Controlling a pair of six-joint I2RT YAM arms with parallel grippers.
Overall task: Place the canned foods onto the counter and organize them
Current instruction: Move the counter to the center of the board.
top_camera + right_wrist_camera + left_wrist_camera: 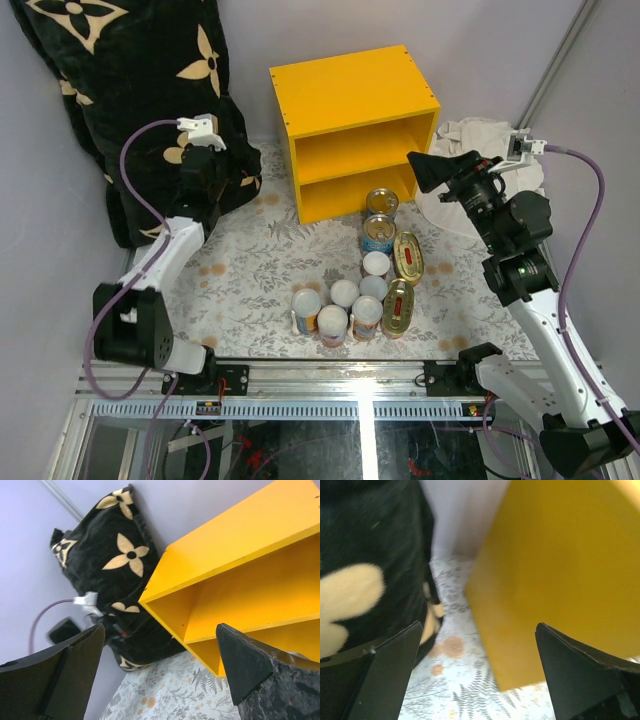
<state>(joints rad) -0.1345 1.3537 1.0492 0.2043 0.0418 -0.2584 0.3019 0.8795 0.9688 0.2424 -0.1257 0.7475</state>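
Observation:
The yellow counter [355,95] is an open-fronted box with a shelf, standing at the back centre. It also shows in the left wrist view [560,580] and the right wrist view [240,575]. The canned foods stand in a cluster in front of it: two blue-labelled cans [379,231], two oval gold tins [408,255], and several white-lidded cans [345,293]. My left gripper [232,183] [479,625] is open and empty, raised beside the counter's left side. My right gripper [428,170] [160,626] is open and empty, raised right of the counter's front.
A black flower-patterned pillow [130,90] leans at the back left, right behind my left gripper. A white cloth [470,135] lies at the back right under my right arm. A floral tablecloth [250,260] covers the table. A metal rail [330,380] runs along the near edge.

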